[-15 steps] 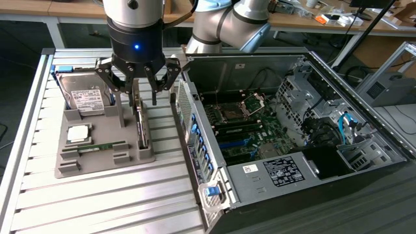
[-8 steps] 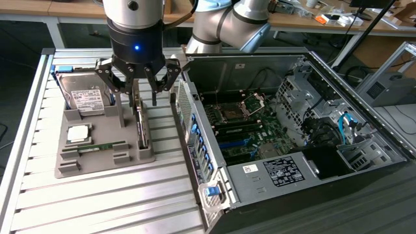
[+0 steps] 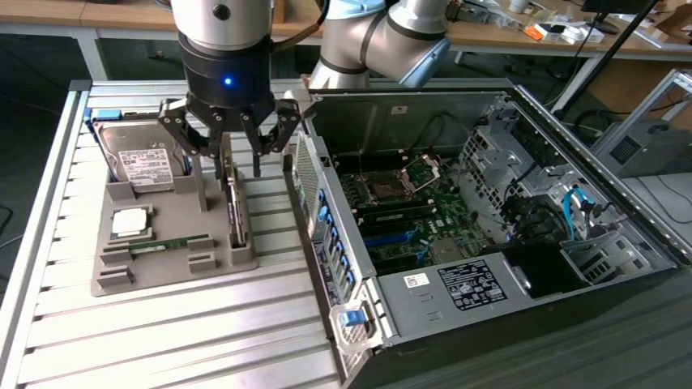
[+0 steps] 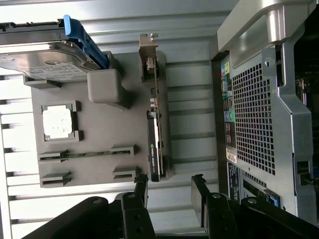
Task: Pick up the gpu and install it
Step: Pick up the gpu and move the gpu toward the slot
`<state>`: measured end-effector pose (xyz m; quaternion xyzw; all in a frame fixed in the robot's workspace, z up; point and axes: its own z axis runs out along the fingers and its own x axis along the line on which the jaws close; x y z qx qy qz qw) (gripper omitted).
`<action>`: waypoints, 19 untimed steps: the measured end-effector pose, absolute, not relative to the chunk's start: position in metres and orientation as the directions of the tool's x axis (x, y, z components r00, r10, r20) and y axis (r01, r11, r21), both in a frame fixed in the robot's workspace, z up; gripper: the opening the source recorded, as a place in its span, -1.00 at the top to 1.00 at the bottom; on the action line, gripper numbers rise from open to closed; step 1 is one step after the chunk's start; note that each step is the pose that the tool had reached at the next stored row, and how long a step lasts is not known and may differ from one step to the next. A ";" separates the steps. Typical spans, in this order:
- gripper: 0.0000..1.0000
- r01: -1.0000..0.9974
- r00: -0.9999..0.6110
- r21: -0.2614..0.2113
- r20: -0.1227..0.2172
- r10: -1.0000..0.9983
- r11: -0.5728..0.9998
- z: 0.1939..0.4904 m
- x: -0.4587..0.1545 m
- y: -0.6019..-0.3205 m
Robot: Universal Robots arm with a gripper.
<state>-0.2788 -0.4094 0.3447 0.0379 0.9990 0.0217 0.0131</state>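
We found the hand (image 3: 240,166) wide open and empty, just above the gpu (image 3: 236,217). The gpu stood on edge in the holder (image 3: 151,275), its long axis seemingly running between the jaws.

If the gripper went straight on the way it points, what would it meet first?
Probably the gpu, standing on edge in the gray tray; the open gripper hangs right over it, depth unclear.
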 end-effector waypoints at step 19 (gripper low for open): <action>0.04 0.075 -0.997 0.040 -0.025 0.076 0.996 0.340 -0.278 -0.397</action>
